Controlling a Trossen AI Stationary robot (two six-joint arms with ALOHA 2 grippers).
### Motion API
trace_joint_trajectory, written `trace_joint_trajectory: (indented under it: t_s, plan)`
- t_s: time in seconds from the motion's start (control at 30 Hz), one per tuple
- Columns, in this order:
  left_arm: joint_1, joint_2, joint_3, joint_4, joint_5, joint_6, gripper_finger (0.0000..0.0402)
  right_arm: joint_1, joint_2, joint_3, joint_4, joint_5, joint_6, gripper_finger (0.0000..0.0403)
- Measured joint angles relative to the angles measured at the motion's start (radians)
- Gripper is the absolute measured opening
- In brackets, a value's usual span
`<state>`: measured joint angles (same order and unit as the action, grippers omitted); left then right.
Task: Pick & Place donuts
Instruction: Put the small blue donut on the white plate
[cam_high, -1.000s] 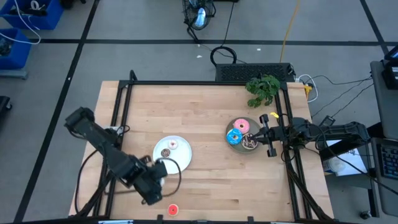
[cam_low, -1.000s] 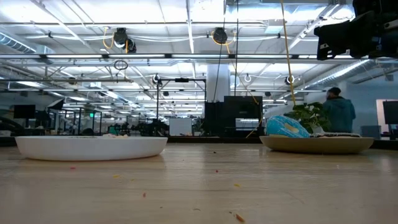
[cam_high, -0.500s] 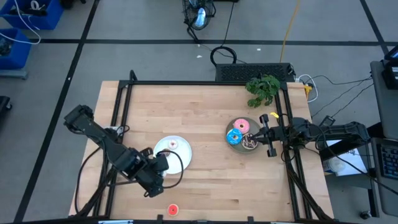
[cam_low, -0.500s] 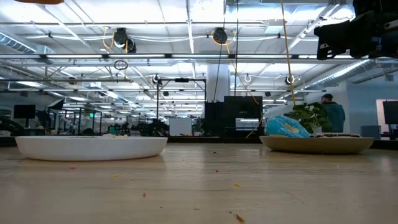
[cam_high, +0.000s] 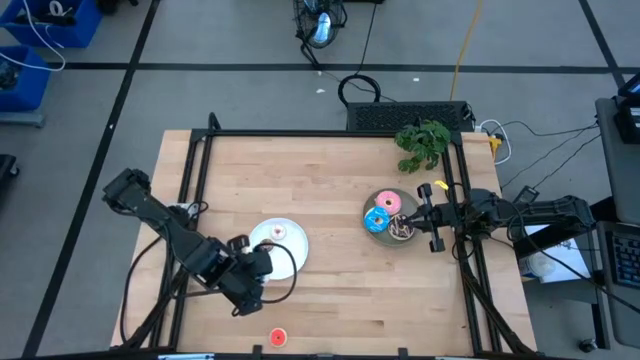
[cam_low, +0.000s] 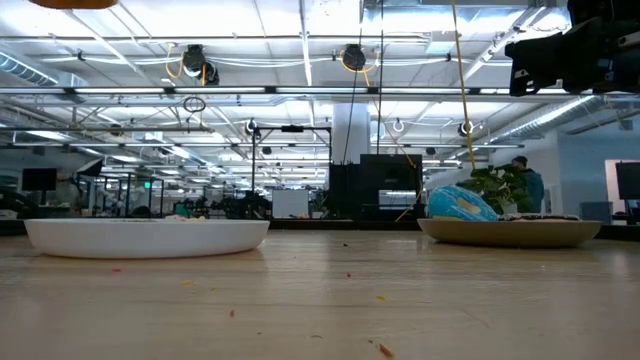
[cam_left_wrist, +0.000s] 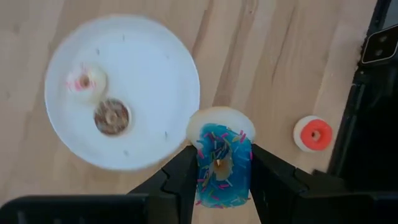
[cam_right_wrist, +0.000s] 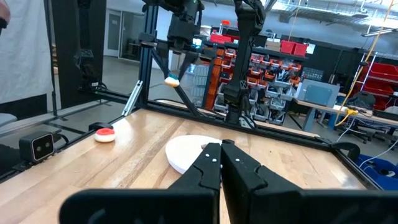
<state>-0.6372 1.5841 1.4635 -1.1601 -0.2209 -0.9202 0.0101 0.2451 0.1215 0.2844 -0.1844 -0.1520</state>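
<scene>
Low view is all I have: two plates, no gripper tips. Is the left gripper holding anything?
Observer: Yes. The left gripper is shut on a tiny blue donut, raised by the white plate rim.
Operator: What's on that plate?
Observer: Two tiny ones: a whitish-pink donut and a brown donut.
Operator: Any loose on the table?
Observer: A red donut lies on bare wood near the table edge.

place: robotics lab/workshop | evidence: parts-bin shelves (cam_right_wrist: 283, 59); ceiling ducts (cam_low: 300, 40); framed wooden table (cam_high: 330, 190)
</scene>
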Motion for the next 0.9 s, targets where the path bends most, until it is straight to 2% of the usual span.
trace_joint_trajectory:
  t_s: [0.23, 0.47, 0.57, 0.7, 0.9]
  plan:
    - [0.142, 0.0, 0.0, 0.006, 0.008, 0.173, 0.0133, 0.0, 0.0, 0.0, 0.003, 0.0, 0.001, 0.0]
    - [0.304, 0.038, 0.001, 0.006, -0.024, 0.437, 0.0133, 0.0, 0.002, 0.0, 0.002, 0.0, -0.007, 0.0]
    - [0.373, 0.078, 0.0, 0.018, -0.029, 0.517, 0.0133, 0.0, 0.005, 0.0, 0.004, 0.0, -0.009, 0.0]
    - [0.446, 0.15, 0.0, 0.065, 0.037, 0.601, 0.0133, 0.0, 0.009, 0.0, 0.004, 0.0, -0.014, 0.0]
    - [0.491, 0.275, 0.0, 0.066, 0.09, 0.725, 0.0133, 0.0, 0.014, 0.0, 0.002, 0.0, -0.021, 0.0]
